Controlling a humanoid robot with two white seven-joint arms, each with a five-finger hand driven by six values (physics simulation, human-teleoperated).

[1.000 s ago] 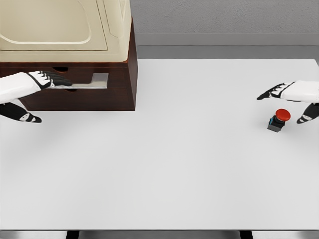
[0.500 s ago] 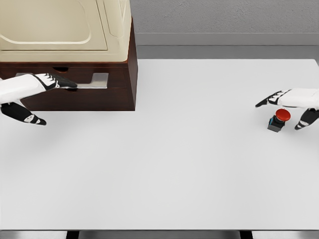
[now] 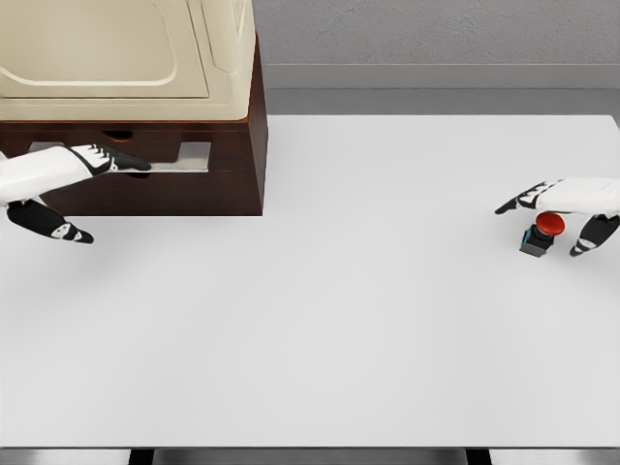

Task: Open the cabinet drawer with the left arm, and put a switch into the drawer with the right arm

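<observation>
Your left hand sits at the front of the brown cabinet drawer, its upper fingers stretched along the metal handle and its thumb hanging well below, off the drawer face. The fingers are laid out, not wrapped; you cannot tell whether they are hooked behind the handle. The drawer looks shut or barely out. If you pull now with the fingers only resting on the metal, they may slide off and the drawer stays closed.

Your right hand hovers spread over the red-capped switch, index pointing away to the far side of it, thumb down on the near side, and nothing gripped. The switch stands on the white table, just under the palm. It is small and top-heavy by the look of it, so a closing thumb that meets the cap before the dark base could tip it or knock it away.

Mind the edges: the switch sits near the right edge of the table, between your right index and thumb, so a nudge outward could send it off. Between your two hands the table is bare, giving a free carry toward the cabinet. In front of the drawer, on the near side of your left fingers, the table is also free for the pull. The beige appliance on top of the cabinet sits behind your left fingers, so lower the switch in from the front.
</observation>
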